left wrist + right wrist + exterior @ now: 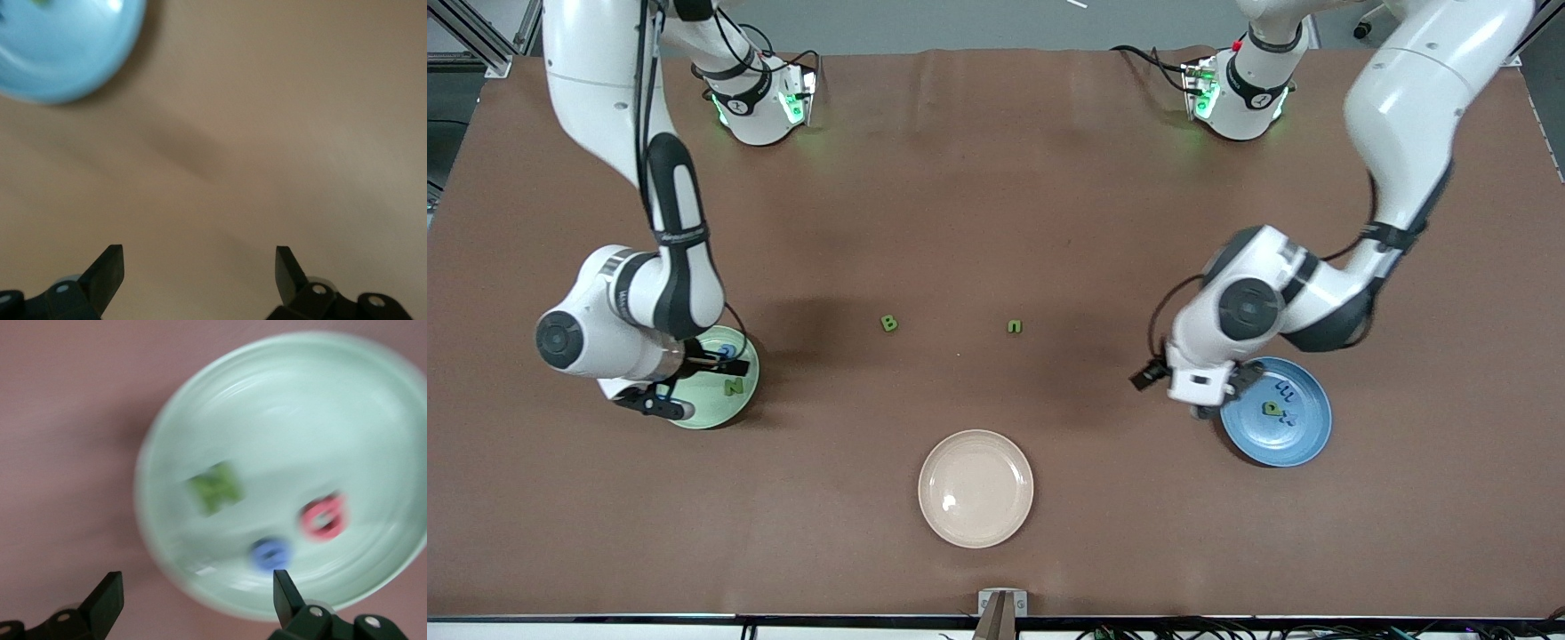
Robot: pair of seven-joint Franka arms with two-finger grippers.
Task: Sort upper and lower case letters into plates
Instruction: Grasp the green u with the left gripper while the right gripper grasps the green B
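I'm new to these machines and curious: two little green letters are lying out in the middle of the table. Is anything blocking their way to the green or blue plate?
Nothing visible. Bare table lies between the B and the mint green plate, and between the n and the blue plate. Both grippers, right gripper and left gripper, are open by their plates. The beige plate sits nearer the camera, out of the way.

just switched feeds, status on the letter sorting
Left gripper open, empty, beside blue plate. Right gripper open over mint green plate. Green B and green n unsorted mid-table. Nothing blocking.
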